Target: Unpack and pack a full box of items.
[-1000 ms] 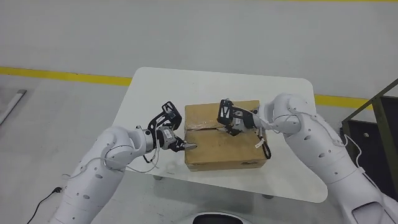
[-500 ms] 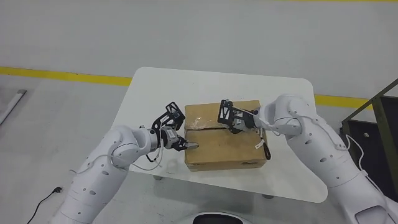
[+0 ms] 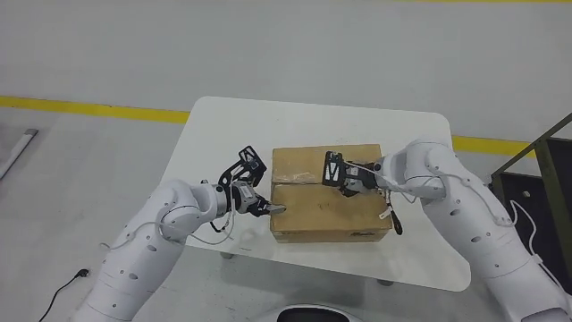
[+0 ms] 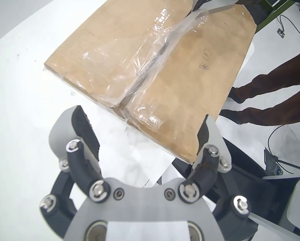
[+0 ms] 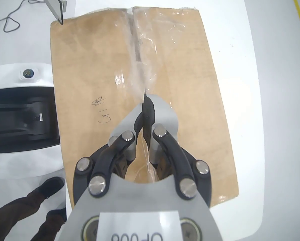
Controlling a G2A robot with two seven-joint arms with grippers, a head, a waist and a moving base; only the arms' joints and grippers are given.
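Observation:
A taped brown cardboard box (image 3: 331, 210) lies closed on the white table (image 3: 223, 125). My right gripper (image 3: 327, 172) hovers over the box's middle seam, shut on a strip of clear tape (image 5: 137, 76) that lifts off the seam. The wrist view shows its fingertips (image 5: 150, 101) pinched together on the tape, which stretches up to them in the left wrist view (image 4: 180, 26). My left gripper (image 3: 265, 192) is open at the box's left end. One of its fingers (image 4: 207, 136) touches the box's near corner (image 4: 190, 151); the other (image 4: 76, 126) is over bare table.
The box takes up the table's middle toward the front; bare white surface surrounds it. A dark green metal frame (image 3: 536, 161) stands off the table's right side. A cable (image 3: 63, 282) lies on the floor at the left.
My right gripper has moved to the right along the seam, peeling the tape with it. The box has slid slightly right. The left gripper has barely moved.

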